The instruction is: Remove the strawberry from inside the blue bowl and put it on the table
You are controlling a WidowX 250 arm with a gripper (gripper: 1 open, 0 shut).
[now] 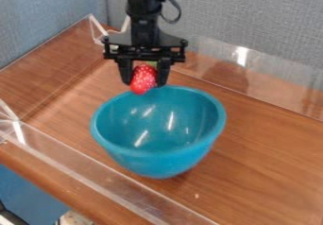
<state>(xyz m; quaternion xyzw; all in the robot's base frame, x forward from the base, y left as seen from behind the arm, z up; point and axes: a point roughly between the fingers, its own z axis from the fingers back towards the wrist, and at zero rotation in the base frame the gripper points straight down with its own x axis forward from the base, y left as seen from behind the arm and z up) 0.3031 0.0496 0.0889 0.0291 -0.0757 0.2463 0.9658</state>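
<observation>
Strawberry (144,77) in our grip, we see the gripper (145,73) closed on its sides, right at the far rim of the blue bowl (124,151). We should carry it beyond that bowl, lower it gently to the table (259,134), then let go. The bowl's glossy inside holds nothing we can see.
</observation>
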